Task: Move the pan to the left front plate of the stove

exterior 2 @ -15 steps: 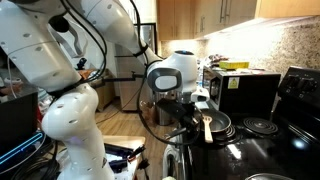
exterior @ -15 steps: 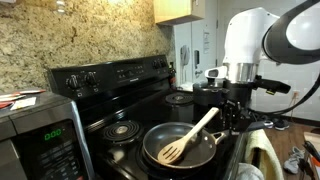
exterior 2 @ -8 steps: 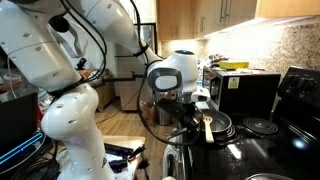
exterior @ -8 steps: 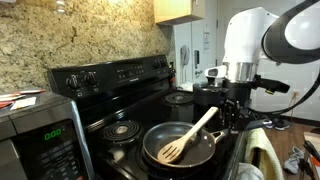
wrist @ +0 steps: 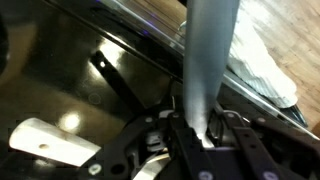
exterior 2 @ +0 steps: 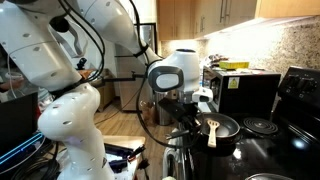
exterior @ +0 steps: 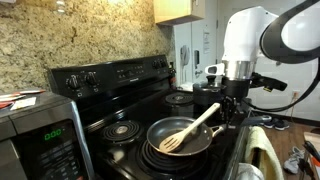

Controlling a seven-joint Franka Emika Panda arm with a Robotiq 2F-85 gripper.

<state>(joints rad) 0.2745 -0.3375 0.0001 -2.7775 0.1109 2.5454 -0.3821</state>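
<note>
Gripper (exterior: 232, 113) fingers clamped on the handle (wrist: 207, 60) of the pan (exterior: 178, 138), handle running straight between them in the wrist view, pan body just beyond the fingertips over the stove (exterior: 118, 108), wooden spatula (exterior: 192, 129) inside.

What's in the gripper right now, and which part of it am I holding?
The gripper is shut on the pan, clamped on its metal handle near the pan body. The wooden spatula only lies in the pan and is not gripped.
</note>
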